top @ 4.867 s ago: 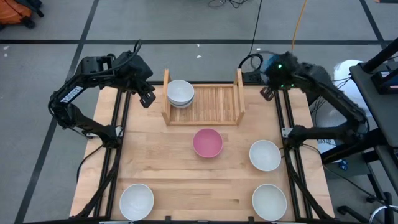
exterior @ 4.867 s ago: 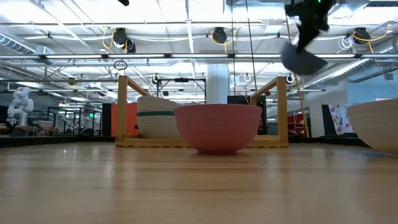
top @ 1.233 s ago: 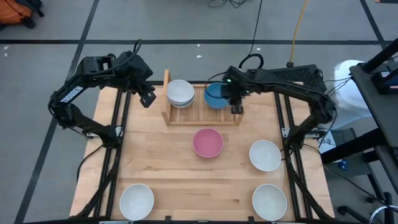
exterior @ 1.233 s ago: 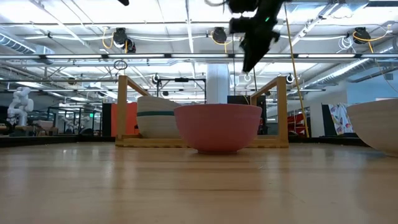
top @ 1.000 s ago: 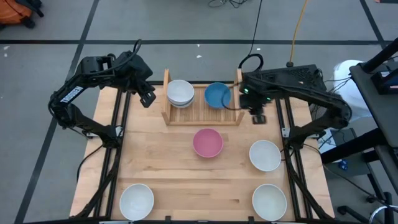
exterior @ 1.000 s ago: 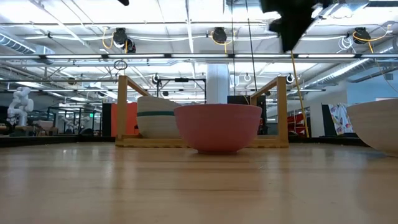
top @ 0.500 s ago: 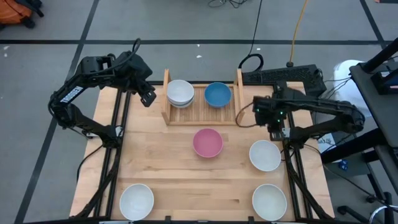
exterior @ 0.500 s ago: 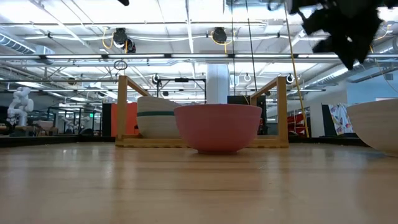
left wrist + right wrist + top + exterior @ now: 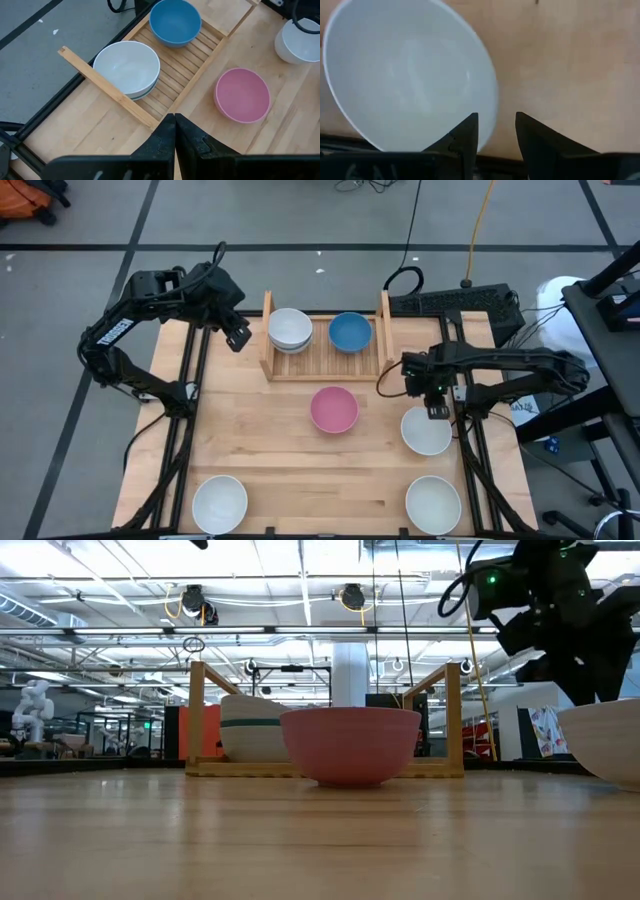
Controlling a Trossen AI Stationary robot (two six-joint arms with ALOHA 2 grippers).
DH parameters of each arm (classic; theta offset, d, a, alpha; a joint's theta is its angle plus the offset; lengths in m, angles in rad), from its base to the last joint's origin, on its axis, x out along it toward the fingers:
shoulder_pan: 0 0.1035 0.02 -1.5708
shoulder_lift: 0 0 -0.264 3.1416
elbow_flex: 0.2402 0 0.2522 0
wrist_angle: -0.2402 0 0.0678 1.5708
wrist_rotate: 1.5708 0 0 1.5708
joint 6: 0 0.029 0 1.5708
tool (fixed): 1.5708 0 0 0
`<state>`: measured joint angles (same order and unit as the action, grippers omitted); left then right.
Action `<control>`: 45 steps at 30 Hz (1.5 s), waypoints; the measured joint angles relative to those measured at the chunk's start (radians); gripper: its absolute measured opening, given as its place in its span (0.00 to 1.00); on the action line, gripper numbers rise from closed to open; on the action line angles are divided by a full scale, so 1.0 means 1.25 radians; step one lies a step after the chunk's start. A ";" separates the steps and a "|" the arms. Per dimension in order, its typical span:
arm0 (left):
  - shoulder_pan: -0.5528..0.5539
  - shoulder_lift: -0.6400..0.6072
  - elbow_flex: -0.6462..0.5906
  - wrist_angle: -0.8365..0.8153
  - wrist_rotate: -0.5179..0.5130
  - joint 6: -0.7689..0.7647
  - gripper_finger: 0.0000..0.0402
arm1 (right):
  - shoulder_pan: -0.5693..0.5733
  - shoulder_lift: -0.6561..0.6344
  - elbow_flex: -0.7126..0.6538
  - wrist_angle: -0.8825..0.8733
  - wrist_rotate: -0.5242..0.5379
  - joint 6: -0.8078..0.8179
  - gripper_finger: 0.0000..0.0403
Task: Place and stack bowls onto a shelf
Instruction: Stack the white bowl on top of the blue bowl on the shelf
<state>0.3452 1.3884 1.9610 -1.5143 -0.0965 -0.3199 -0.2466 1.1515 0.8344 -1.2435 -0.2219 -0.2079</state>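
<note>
Poised over a white bowl (image 9: 405, 75), the right gripper (image 9: 495, 131) spreads astride its rim; rigid, smooth, likely breakable, it wants a rim pinch. Left gripper (image 9: 174, 131) pressed together.

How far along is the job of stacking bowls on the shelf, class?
Done: the shelf holds a stack of bowls and a blue bowl.
In hand: nothing is gripped, but the open right hand sits over a white bowl; the left hand waits shut beside the shelf.
Left: that bowl, the pink bowl and two front white bowls.
</note>
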 joint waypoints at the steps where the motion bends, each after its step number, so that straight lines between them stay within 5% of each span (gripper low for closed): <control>1: 0.000 0.000 0.000 0.000 0.000 0.000 0.01 | 0.000 0.000 -0.005 0.011 -0.009 0.004 0.31; 22: 0.000 0.000 0.000 0.000 0.000 0.001 0.01 | 0.000 0.021 -0.070 0.199 -0.015 0.031 0.30; 31: 0.000 0.000 0.000 0.000 0.000 0.001 0.01 | 0.000 0.099 -0.070 0.202 -0.014 0.028 0.03; 36: 0.000 0.000 0.000 0.000 0.000 0.002 0.01 | 0.000 0.107 -0.063 0.190 -0.021 0.029 0.01; 45: 0.000 0.000 0.000 0.000 0.000 0.004 0.01 | 0.022 0.091 0.172 0.029 -0.012 0.061 0.00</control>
<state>0.3451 1.3884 1.9610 -1.5143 -0.0964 -0.3143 -0.2192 1.2649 1.0500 -1.2073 -0.2365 -0.1315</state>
